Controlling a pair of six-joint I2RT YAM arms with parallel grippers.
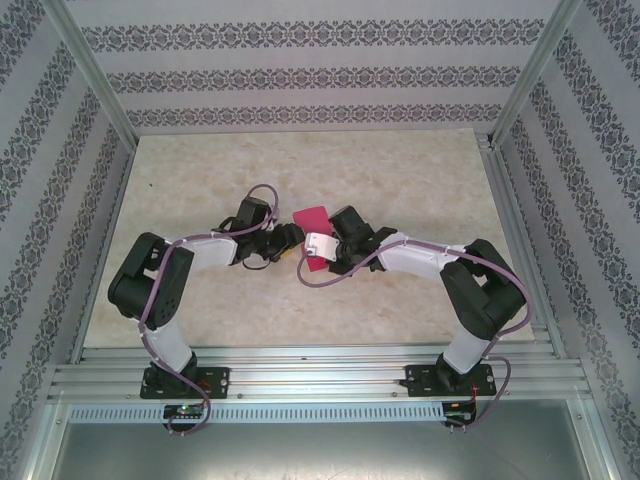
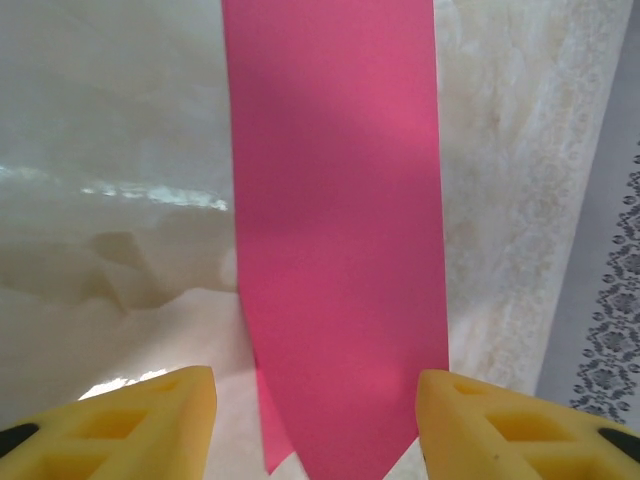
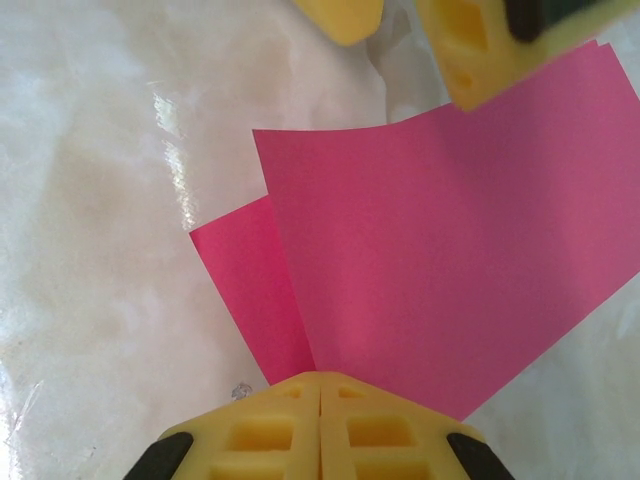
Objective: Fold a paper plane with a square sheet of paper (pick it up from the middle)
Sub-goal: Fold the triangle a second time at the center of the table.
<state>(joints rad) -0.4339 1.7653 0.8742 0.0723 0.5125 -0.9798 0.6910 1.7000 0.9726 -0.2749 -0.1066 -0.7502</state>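
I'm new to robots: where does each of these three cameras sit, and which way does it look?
Top external: fixed above and behind the arms, looking down at the table; shows both arms, left hand and right hand at the pink sheet.
Left wrist: on the left wrist, looking past its open fingers at the sheet.
Right wrist: on the right wrist, looking past its shut fingers, which pinch the sheet.
Shared: all three show the sheet; the right wrist view also catches the left hand.
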